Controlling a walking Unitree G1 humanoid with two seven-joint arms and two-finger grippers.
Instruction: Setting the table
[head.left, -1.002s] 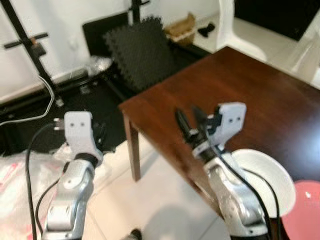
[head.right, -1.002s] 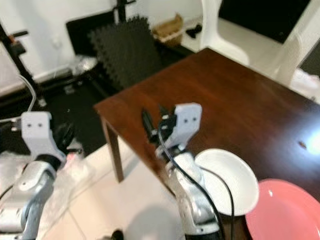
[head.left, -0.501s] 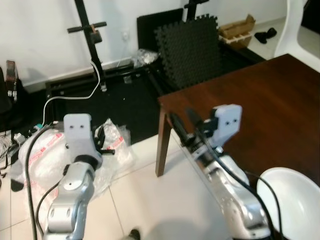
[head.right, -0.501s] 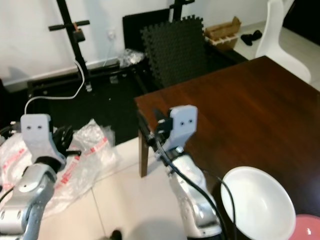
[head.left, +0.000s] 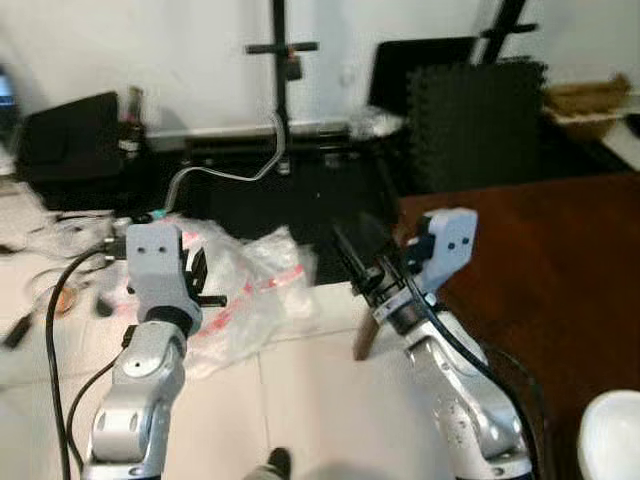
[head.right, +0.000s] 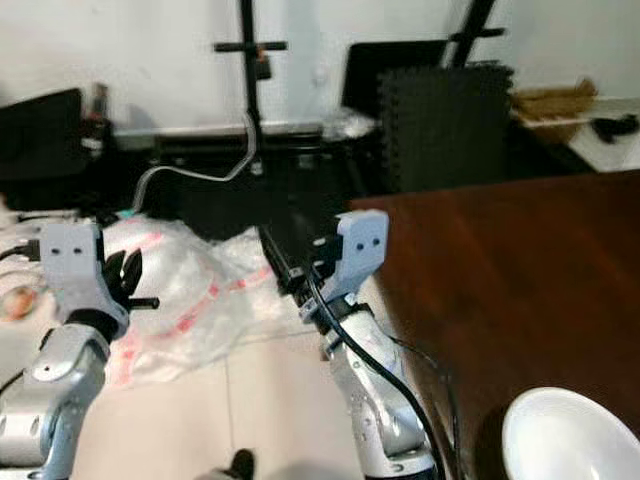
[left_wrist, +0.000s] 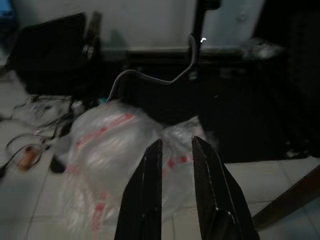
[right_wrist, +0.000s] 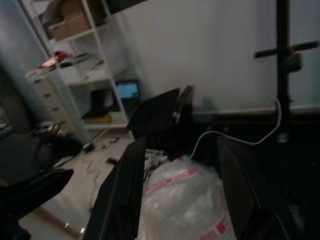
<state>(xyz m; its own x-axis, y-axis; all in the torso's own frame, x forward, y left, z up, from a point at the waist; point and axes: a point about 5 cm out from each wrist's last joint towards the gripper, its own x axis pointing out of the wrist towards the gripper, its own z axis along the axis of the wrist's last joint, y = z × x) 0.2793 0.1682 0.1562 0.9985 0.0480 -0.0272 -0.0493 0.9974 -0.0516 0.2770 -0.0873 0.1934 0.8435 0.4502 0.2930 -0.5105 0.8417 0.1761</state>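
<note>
Your right gripper (head.left: 362, 262) stands wide open, empty, off the table (head.left: 560, 250) corner. White bowl (head.right: 570, 440) sits to the right of it. Left gripper (left_wrist: 176, 150) narrow, empty, above plastic bag (head.left: 250, 275).

The right claw (right_wrist: 177, 200), fingers spread apart, framed a clear plastic bag (right_wrist: 185, 197); white shelves (right_wrist: 82, 75) stood beyond.

We see a white wall (head.left: 150, 50), pale tiled floor (head.left: 300, 400), a dark foam mat (head.left: 470, 120) leaning upright, and white shelving (right_wrist: 75, 75) beyond.
</note>
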